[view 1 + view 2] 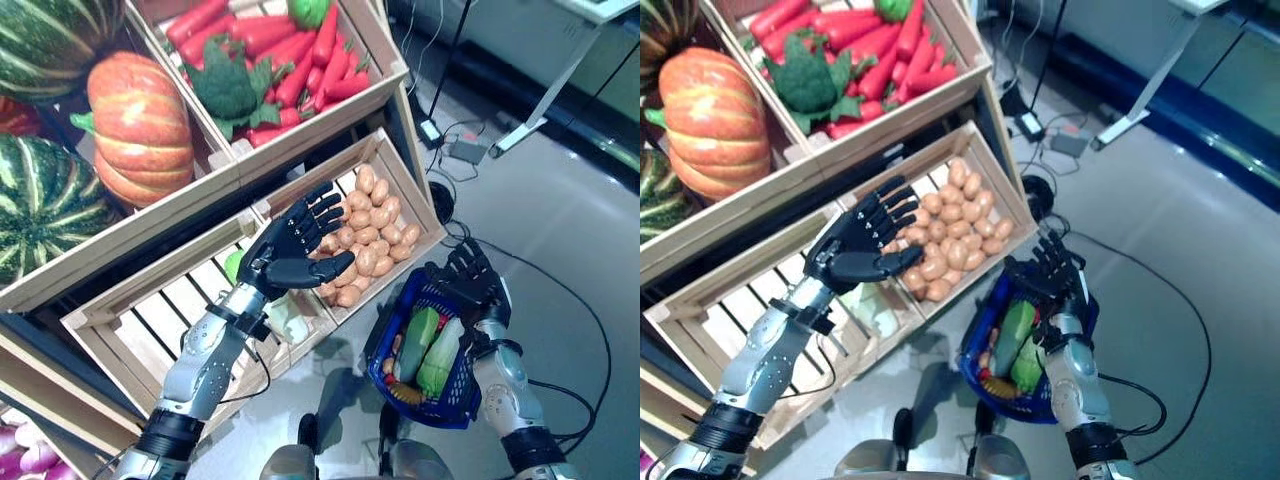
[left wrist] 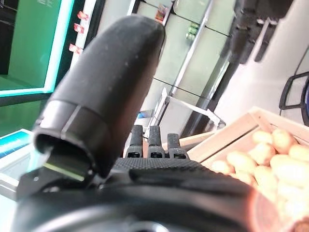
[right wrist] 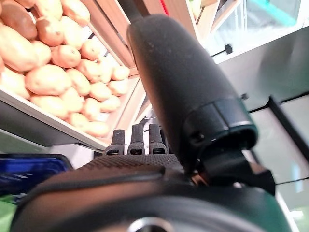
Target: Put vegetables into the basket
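Fingers point(image 1: 318, 205) on the left hand point(image 1: 295, 250) are spread wide and nearly straight, thumb jutting out sideways, and they grip nothing; the palm hovers just over the near edge of the potatoes point(image 1: 368, 240) heaped in the lower wooden crate point(image 1: 425, 235), without clearly touching any of them. Over on the other side, the right hand point(image 1: 470, 285) is held open above the blue basket point(image 1: 455, 400): its fingers are spread wide and do not touch the rim. Inside the basket lie a couple of long green vegetables point(image 1: 430, 350) and something small and yellowish at the bottom, so the job looks partly done, with a potato the likely next pick. Risks from here, as I judge it: the potatoes are round, smooth and piled loose, so an open hand closing on one may squirt it aside or send neighbours rolling over the low crate lip onto the floor. The basket stands on the floor, off to the side of the crate, so a careless drop could miss it.
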Tool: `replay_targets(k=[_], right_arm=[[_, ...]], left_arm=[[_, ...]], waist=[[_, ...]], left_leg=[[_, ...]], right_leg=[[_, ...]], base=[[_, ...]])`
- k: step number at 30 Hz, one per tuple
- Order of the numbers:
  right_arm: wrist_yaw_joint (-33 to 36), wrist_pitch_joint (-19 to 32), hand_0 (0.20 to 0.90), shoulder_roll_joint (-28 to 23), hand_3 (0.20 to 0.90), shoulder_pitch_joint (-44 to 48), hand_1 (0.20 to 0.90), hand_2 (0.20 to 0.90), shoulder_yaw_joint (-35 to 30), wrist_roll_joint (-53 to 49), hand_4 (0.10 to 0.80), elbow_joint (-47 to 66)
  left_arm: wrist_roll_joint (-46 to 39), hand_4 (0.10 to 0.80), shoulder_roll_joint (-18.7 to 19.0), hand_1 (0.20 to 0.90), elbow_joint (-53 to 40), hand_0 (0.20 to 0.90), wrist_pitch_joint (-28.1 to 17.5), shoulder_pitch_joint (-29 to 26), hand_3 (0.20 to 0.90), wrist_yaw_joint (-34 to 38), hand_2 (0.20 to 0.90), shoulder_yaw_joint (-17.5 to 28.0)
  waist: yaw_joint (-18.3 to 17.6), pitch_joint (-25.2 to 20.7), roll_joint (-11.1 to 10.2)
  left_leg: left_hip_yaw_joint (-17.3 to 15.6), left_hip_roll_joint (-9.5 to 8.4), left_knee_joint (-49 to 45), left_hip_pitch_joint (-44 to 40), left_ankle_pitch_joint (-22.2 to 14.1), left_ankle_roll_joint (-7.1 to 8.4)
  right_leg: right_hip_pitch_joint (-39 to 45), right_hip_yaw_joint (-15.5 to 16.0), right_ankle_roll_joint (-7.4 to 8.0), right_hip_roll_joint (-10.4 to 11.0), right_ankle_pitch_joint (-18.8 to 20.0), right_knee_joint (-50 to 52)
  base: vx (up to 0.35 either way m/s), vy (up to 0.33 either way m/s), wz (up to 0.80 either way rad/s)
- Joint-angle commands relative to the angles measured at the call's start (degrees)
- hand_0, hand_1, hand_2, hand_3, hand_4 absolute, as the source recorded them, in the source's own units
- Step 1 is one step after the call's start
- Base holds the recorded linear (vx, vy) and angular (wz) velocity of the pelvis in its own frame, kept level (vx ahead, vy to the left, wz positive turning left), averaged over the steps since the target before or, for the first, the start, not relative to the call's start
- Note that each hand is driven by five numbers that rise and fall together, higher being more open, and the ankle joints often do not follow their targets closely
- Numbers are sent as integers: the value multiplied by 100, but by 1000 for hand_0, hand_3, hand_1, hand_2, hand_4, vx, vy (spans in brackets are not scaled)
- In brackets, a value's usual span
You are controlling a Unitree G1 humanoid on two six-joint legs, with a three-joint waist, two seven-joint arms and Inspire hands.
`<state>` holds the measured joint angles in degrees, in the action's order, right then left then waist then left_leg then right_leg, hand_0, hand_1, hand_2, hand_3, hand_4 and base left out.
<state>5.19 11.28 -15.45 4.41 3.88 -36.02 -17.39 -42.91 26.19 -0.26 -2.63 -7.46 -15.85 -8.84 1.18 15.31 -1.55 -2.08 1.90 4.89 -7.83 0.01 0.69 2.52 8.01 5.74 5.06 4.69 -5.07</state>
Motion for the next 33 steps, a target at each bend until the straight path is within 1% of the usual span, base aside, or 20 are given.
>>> replay_targets(k=[1,5,8,12,16,17,19,20,21,23,25,26,27,28,29,31,32,33], right_arm=[[-568,79,900,-409,900,-299,900,900,148,464,800,698],[-778,55,900,-426,900,-320,900,900,294,204,800,612],[-768,190,900,-338,900,-354,900,900,429,101,800,701],[-737,306,900,-199,900,-353,900,900,600,177,800,794],[-719,386,900,-217,900,-317,900,900,704,148,800,871],[-683,319,900,-249,900,-287,900,900,752,70,800,896],[-678,377,900,-230,900,-240,900,900,812,-102,800,942],[-661,412,900,-214,900,-215,900,900,859,-29,800,958],[-599,420,900,-213,900,-197,900,900,898,46,800,973],[-344,431,900,-227,900,-81,900,900,1058,373,800,1041],[-184,514,900,-249,900,113,900,900,1253,544,800,1073],[-174,522,900,-249,900,143,900,900,1279,567,800,1078],[-76,507,900,-245,900,291,900,900,1386,599,800,1077],[-37,486,900,-236,900,374,900,900,1436,605,800,1076],[8,479,900,-225,900,418,900,900,1471,632,800,1061],[14,365,900,-217,900,470,900,900,1520,710,800,1017],[-49,198,900,-256,900,451,900,900,1577,777,800,1068],[-64,124,900,-293,900,409,900,900,1598,813,800,1093]], left_arm=[[288,800,-139,900,125,900,-152,143,900,59,900,232],[291,800,-170,900,330,900,-84,141,900,171,900,209],[82,800,-244,900,415,900,-79,170,900,216,900,169],[-39,800,-402,900,501,900,-211,186,900,341,900,120],[119,800,-411,900,483,900,-324,155,900,483,900,53],[96,800,-399,900,476,900,-359,121,900,550,900,20],[41,800,-432,900,416,900,-465,69,900,619,900,-19],[-39,800,-471,900,390,900,-474,40,900,583,900,-48],[-14,800,-496,900,373,900,-485,18,900,606,900,-81],[302,800,-542,900,288,900,-642,-125,900,831,900,-270],[645,800,-551,900,234,900,-706,-346,900,1131,900,-480],[766,800,-552,900,232,900,-723,-379,900,1212,900,-505],[952,800,-549,900,297,900,-812,-534,900,1428,900,-596],[963,800,-568,900,319,900,-865,-626,900,1471,900,-638],[994,800,-583,900,309,900,-857,-672,900,1464,900,-661],[1066,800,-588,900,261,900,-681,-721,900,1427,900,-695],[988,800,-574,900,206,900,-384,-724,900,1287,900,-808],[953,800,-547,900,173,900,-251,-695,900,1305,900,-847]], waist=[[-52,-776,45],[-55,-791,51],[-71,-807,59],[-80,-848,66],[-83,-869,68],[-83,-861,67],[-81,-856,65],[-79,-856,63],[-78,-854,63],[-75,-831,64],[-57,-787,60],[-54,-779,60],[-47,-779,48],[-42,-783,38],[-36,-799,33],[-31,-856,23],[-41,-916,17],[-53,-929,26]], left_leg=[[-5,-82,-137,362,-11,225],[-18,-76,-112,247,-73,211],[-31,-71,-90,164,-107,198],[-36,-67,-66,103,-137,188],[-66,-54,-76,100,-154,199],[-68,-53,-79,88,-162,194],[-63,-53,-80,73,-175,187],[-59,-59,-84,71,-187,180],[-61,-58,-86,67,-192,181],[-55,-58,-99,57,-210,170],[-20,-59,-112,61,-214,163],[-15,-58,-112,61,-213,163],[0,-60,-107,20,-231,147],[13,-62,-94,-18,-241,146],[23,-61,-84,-40,-249,151],[41,-62,-74,-52,-265,148],[42,-62,-74,-10,-225,149],[34,-47,-61,-43,-248,157]], right_leg=[[244,142,147,211,-164,105],[336,150,176,231,-189,75],[390,130,195,254,-203,71],[433,105,208,262,-210,49],[423,93,221,271,-213,51],[429,87,221,272,-219,57],[437,85,216,274,-232,63],[437,74,214,273,-240,70],[438,72,215,275,-242,74],[432,50,220,284,-250,101],[422,30,215,292,-254,132],[424,28,214,292,-253,133],[456,14,218,294,-257,131],[496,11,219,295,-259,114],[526,12,219,297,-259,93],[545,10,225,300,-262,71],[495,-4,229,309,-228,75],[524,1,237,302,-254,70]], base=[[50,-9,-3],[39,-16,1],[31,-7,-1],[33,-5,1],[0,0,0],[0,0,0],[0,0,0],[0,0,0],[0,0,0],[0,0,0],[0,0,0],[0,0,0],[30,-6,-1],[51,-8,-2],[54,-5,-3],[44,1,-1],[47,7,0],[0,0,0]])
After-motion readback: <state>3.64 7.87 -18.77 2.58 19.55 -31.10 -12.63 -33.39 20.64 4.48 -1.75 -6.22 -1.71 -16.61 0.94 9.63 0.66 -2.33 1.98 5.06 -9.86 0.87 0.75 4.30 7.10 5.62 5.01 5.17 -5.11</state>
